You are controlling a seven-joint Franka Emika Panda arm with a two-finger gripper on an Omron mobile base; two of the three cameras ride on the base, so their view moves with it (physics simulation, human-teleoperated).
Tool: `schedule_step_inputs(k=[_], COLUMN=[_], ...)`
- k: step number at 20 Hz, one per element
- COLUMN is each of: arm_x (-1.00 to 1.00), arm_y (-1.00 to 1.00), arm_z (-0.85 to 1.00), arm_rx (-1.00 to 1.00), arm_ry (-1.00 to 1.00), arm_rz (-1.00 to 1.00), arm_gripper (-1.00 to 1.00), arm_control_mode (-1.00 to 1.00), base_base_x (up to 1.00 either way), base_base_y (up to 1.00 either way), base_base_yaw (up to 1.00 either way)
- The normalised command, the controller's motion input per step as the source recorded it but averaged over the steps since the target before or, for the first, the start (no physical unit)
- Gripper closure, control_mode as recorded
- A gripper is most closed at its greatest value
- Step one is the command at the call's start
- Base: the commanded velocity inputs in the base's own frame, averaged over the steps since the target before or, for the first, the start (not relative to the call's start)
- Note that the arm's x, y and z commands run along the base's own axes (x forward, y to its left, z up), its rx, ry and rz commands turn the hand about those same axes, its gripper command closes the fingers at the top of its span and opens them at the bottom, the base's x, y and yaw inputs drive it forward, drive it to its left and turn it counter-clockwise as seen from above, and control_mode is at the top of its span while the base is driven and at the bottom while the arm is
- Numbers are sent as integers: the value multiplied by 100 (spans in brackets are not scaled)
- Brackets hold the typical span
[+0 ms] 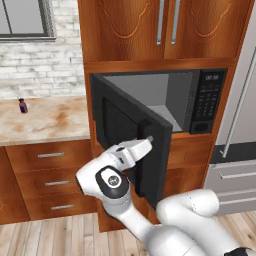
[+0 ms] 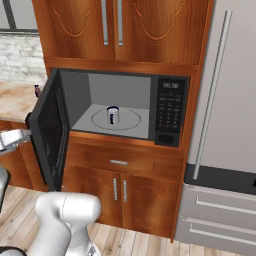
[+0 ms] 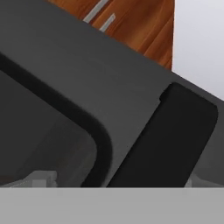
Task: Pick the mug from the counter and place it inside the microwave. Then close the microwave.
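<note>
The mug (image 2: 113,114) stands upright on the turntable inside the microwave (image 2: 170,107), so only the closing remains. The hand (image 1: 145,145), its jaws spread and holding nothing, sits against the outer face of the half-open door (image 1: 131,131) near the bar handle (image 3: 166,140); pushing there, it may slide off the smooth panel or snag the handle, leaving the door ajar.

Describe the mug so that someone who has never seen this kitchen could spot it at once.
Find the black built-in microwave set into the reddish-brown cabinet column beside the steel fridge; its door hangs open. On the round glass turntable inside stands the mug, small, white, with a dark blue handle. It is the cavity's sole item; the tiny purple bottle stands on the counter.
</note>
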Motion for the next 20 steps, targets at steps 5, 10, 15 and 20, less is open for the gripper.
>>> schedule_step_inputs(k=[5,10,15,20], arm_x=[49,63,66,58], arm_y=[-44,-33,-24,-24], arm_z=[0,0,0,0], arm_rx=[0,1,5,8], arm_ry=[11,7,0,0], arm_rz=[-5,-6,-2,0], arm_gripper=[-100,-100,-100,-100], arm_control_mode=[-100,-100,-100,-100], base_base_x=[0,0,0,0], base_base_y=[0,0,0,0], base_base_yaw=[0,0,0,0])
